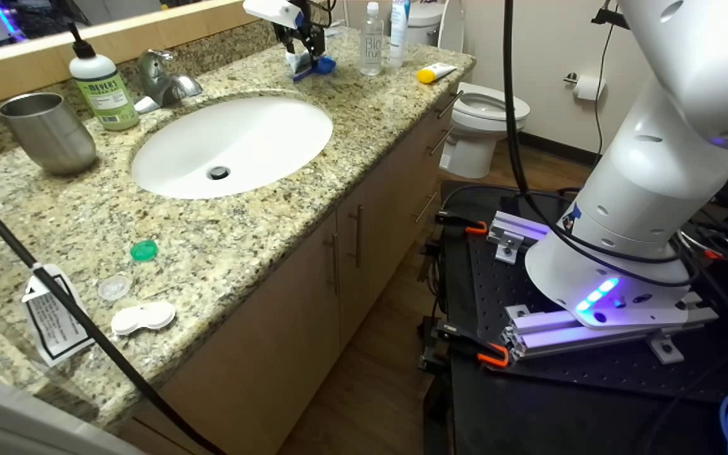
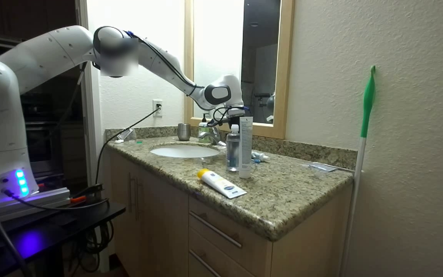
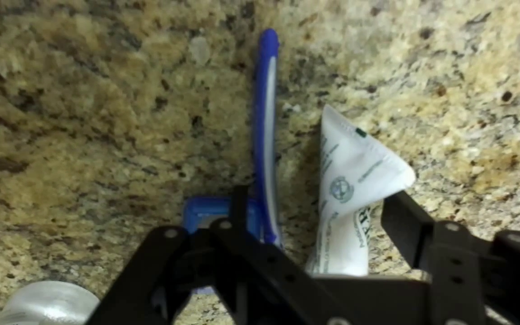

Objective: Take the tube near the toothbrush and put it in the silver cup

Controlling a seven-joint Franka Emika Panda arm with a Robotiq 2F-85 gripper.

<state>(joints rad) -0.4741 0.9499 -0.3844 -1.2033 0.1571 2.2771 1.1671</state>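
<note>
The black two-finger gripper (image 3: 318, 201) is spread wide above the white flat-ended tube (image 3: 345, 189), lying beside the blue-and-white toothbrush (image 3: 263, 131). The silver metal cup (image 1: 57, 139) stands near the green pump bottle (image 1: 110, 101).

We saw a mirror (image 2: 221, 42) in a pale wood frame (image 2: 286, 69) above the back edge of the counter (image 2: 302, 188), with a low stone strip (image 2: 310, 152) beneath it. Below the front edge ran pale cupboard doors (image 1: 288, 316) and drawers (image 2: 221, 225), with a brown wood-grained floor (image 1: 370, 392) at their foot. Past one front corner we found a white toilet (image 1: 484, 129), and a paper roll (image 1: 586, 87) hung on the wall (image 1: 547, 38) beyond it, above a dark baseboard (image 1: 560, 150). Off the opposite end, light lay bright on a side wall (image 2: 140, 86) above an outlet (image 2: 156, 103), beside a white door frame (image 2: 92, 96).
</note>
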